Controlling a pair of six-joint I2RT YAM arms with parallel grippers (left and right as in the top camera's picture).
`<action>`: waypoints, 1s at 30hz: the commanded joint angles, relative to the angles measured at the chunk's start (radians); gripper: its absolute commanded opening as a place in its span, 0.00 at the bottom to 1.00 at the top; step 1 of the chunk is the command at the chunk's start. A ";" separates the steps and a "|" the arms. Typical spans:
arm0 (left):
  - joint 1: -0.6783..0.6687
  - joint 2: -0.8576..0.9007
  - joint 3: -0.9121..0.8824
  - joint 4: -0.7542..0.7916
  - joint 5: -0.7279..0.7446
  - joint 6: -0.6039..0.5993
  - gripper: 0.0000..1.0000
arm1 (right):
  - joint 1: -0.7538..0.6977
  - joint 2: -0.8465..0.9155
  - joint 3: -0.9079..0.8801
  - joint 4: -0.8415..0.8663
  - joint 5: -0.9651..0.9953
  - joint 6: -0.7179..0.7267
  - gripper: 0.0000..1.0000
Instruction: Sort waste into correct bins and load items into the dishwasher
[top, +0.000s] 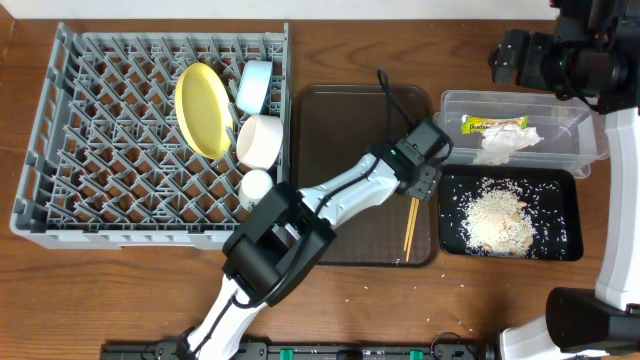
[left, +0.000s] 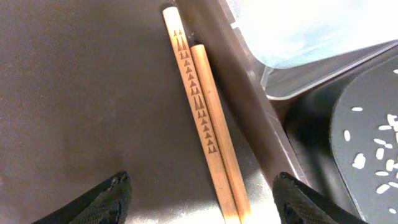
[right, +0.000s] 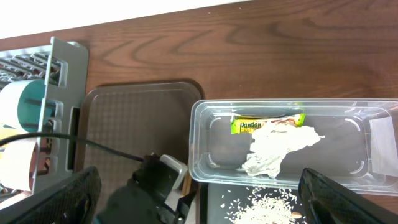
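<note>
The pair of wooden chopsticks (top: 410, 228) (left: 202, 112) lies side by side along the right edge of the brown tray (top: 330, 130). My left gripper (top: 424, 183) (left: 202, 202) is open over them, one finger on each side, empty. The clear tub (top: 565, 150) (right: 348, 165) holds the green-yellow wrapper (top: 492, 124) (right: 267, 122) and the white napkin (top: 507, 145) (right: 277, 149). The black tray (top: 565, 190) holds a heap of rice (top: 495, 220). The grey dish rack (top: 60, 160) holds the yellow plate (top: 203, 108), blue bowl (top: 255, 85), white bowl (top: 260, 140) and small cup (top: 256, 187). My right gripper (right: 199, 199) is open and empty, high above the tub.
The tub and black tray sit right against the brown tray's right rim (left: 249, 106). A black cable (top: 385, 100) runs over the brown tray. A few rice grains (top: 452, 340) lie on the table near the front edge. The right arm's base (top: 600, 320) stands at the front right.
</note>
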 joint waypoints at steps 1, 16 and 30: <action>-0.051 0.012 0.002 0.001 -0.148 0.021 0.74 | 0.008 0.002 -0.002 -0.001 -0.001 0.011 0.99; -0.045 0.027 0.002 0.006 -0.323 -0.091 0.75 | 0.008 0.002 -0.002 -0.001 -0.001 0.011 0.99; -0.071 0.064 0.002 0.036 -0.311 -0.006 0.75 | 0.008 0.002 -0.002 -0.001 -0.001 0.011 0.99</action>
